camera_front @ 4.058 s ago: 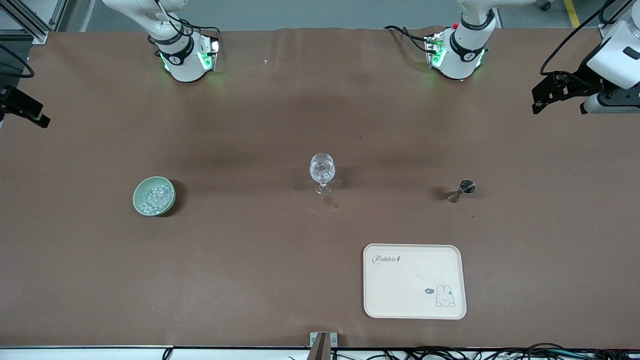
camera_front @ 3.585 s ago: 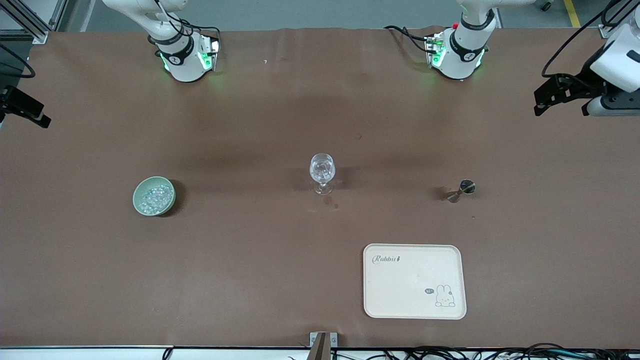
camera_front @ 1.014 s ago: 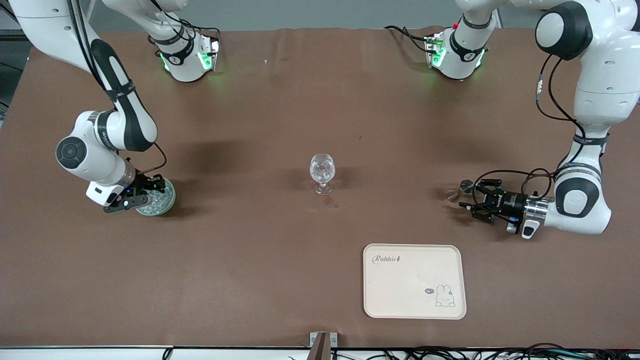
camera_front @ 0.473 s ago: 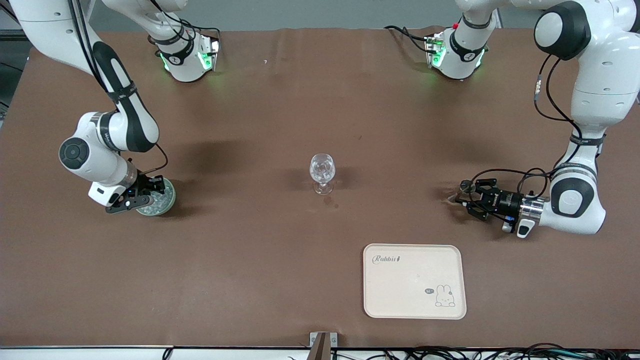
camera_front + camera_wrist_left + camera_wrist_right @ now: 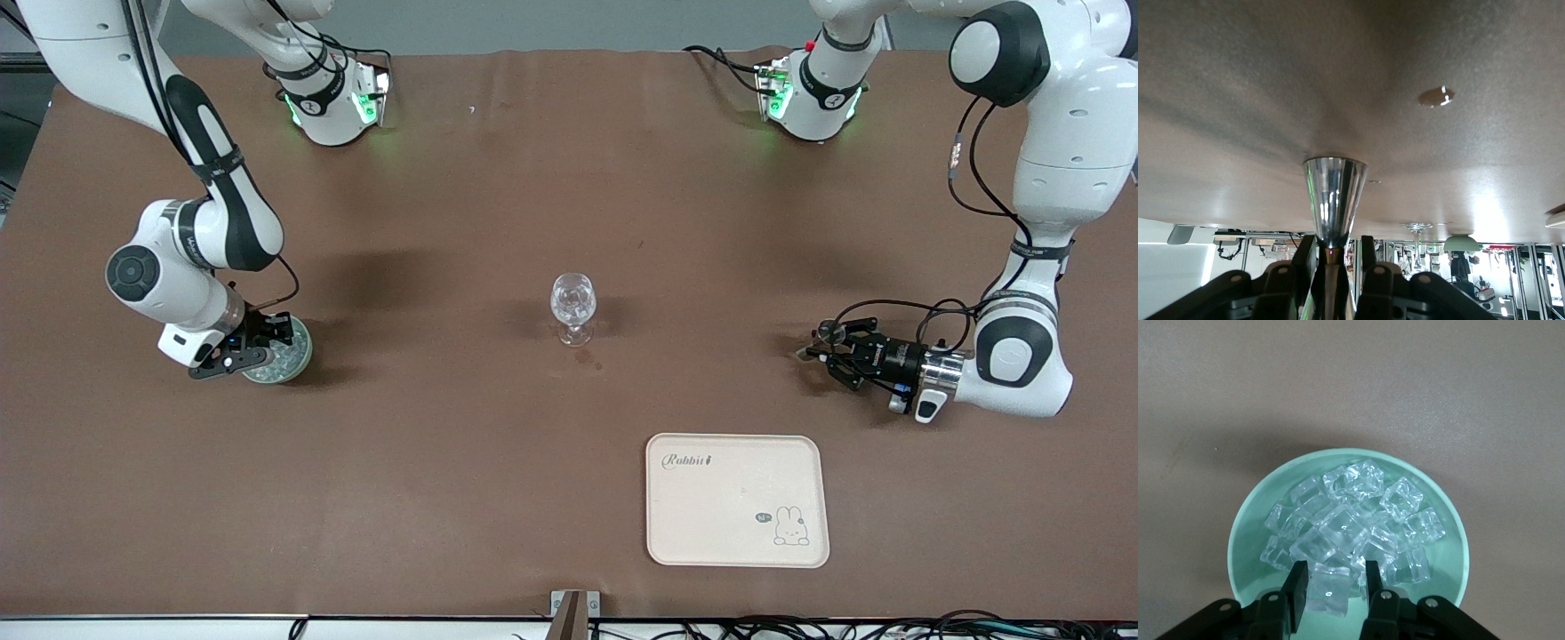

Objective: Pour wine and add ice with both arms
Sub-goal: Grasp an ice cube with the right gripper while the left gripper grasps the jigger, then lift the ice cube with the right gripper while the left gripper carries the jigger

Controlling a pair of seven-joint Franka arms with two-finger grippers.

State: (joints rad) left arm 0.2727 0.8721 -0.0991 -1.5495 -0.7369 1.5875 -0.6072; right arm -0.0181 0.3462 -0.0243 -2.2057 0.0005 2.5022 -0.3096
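A mint-green bowl [image 5: 300,354] holds a heap of ice [image 5: 281,356] at the right arm's end of the table. My right gripper [image 5: 265,345] is down in the bowl [image 5: 1245,520], open, its fingers astride one cube of ice [image 5: 1329,588] with a gap on one side. A small steel jigger [image 5: 825,336] stands at the left arm's end. My left gripper [image 5: 821,350] lies level with the table, open, its fingers on either side of the jigger's [image 5: 1335,193] narrow waist, not touching. A clear stemmed wine glass [image 5: 573,302] stands mid-table between them.
A cream tray [image 5: 736,533] with a rabbit print lies nearer the front camera than the jigger. A small wet stain [image 5: 589,359] marks the brown table beside the glass's foot. The glass [image 5: 1416,230] and the bowl [image 5: 1461,243] show far off in the left wrist view.
Both arms came in from the table's ends and lowered to the bowl and the jigger. In the last half second the left gripper slid closer around the jigger; the right barely moved.
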